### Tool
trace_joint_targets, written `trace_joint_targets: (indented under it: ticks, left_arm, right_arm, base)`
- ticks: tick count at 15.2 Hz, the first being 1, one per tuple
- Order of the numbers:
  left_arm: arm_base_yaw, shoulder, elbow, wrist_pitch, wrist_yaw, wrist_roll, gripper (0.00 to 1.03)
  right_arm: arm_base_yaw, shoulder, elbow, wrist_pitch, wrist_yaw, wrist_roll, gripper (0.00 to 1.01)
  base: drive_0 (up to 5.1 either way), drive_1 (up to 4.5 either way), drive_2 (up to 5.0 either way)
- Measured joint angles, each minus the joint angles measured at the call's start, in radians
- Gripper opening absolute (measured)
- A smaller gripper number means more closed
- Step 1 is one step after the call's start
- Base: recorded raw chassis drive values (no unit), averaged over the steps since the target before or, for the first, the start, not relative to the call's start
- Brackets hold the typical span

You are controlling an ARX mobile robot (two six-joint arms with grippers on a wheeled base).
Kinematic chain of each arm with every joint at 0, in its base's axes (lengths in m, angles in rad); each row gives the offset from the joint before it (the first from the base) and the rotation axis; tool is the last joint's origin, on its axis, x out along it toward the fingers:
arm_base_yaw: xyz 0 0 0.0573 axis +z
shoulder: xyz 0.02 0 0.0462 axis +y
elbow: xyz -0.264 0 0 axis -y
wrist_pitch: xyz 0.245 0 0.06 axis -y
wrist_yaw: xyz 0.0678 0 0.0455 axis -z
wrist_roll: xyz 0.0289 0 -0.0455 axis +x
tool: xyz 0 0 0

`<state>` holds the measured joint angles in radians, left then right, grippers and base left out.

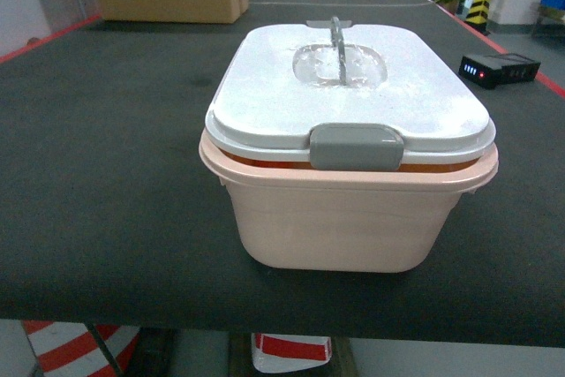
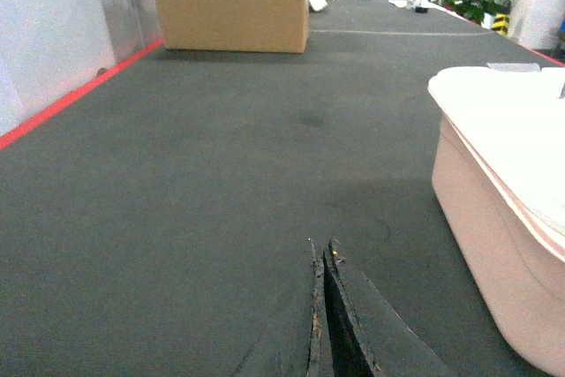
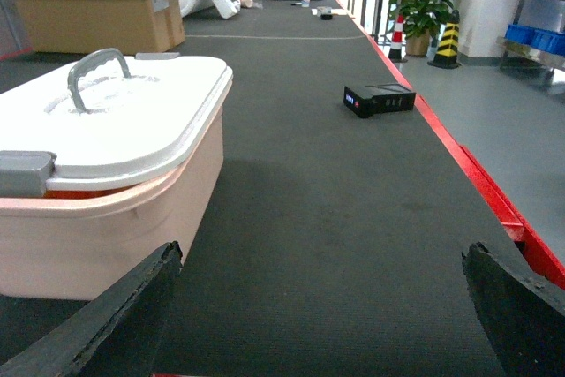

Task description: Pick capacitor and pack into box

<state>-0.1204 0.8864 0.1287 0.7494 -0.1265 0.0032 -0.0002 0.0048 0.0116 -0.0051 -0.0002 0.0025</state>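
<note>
Pink box lidded on the dark bench, both hands low beside it.

The left hand (image 2: pixel 322 258) is seen with its fingers pressed together, holding nothing, the box (image 2: pixel 503 218) at its 2 o'clock. The box (image 1: pixel 349 209) sits mid-bench with its white lid (image 1: pixel 353 86) resting on top; an orange strip shows under the lid, but the capacitor cannot be made out. The right hand (image 3: pixel 322 306) is spread wide and empty, a black device (image 3: pixel 380 99) at its 12 o'clock.
</note>
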Motion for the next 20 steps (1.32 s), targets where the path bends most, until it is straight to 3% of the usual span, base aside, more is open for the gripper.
trace_joint_targets:
  ticks: [2, 4, 5, 12, 20]
  left_arm:
    - [0.024, -0.088, -0.038, -0.052, 0.033, 0.0, 0.02]
    - [0.115, -0.18, -0.068, -0.115, 0.116, 0.0, 0.02]
    - [0.118, -0.225, -0.116, -0.108, 0.127, 0.0, 0.02]
    - [0.118, -0.536, -0.115, -0.396, 0.126, 0.0, 0.02]
    - [0.118, -0.734, -0.115, -0.608, 0.126, 0.0, 0.02]
  right_arm:
    - [0.0, 0.0, 0.0, 0.0, 0.0, 0.0, 0.98]
    - [0.0, 0.0, 0.0, 0.0, 0.0, 0.0, 0.98]
    - [0.0, 0.0, 0.0, 0.0, 0.0, 0.0, 0.98]
    - [0.0, 0.0, 0.0, 0.0, 0.0, 0.0, 0.98]
    - [0.0, 0.0, 0.0, 0.0, 0.0, 0.0, 0.98]
  base:
    - [0.0, 0.0, 0.0]
    - [0.0, 0.0, 0.0]
    - [0.0, 0.0, 0.0]
    - [0.0, 0.0, 0.0]
    - [0.0, 0.0, 0.0]
